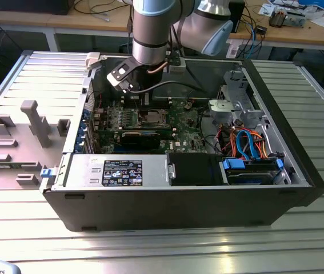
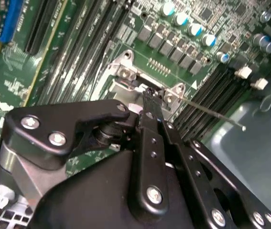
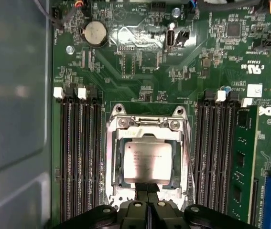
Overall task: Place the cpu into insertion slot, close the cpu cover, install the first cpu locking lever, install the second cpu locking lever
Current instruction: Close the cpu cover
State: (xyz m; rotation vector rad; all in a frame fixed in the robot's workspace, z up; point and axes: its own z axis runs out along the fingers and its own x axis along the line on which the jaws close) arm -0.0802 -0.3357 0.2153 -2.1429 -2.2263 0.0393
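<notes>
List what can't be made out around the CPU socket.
- First wrist view: the black gripper hides one edge of the silvery-tan square cpu and silvery metal cover frame.
- Second wrist view: the gripper covers most of the square socket; contact between its tip and the thin wire lever cannot be told.
- Exterior view: levers on the green circuit board are too small to judge.
</notes>
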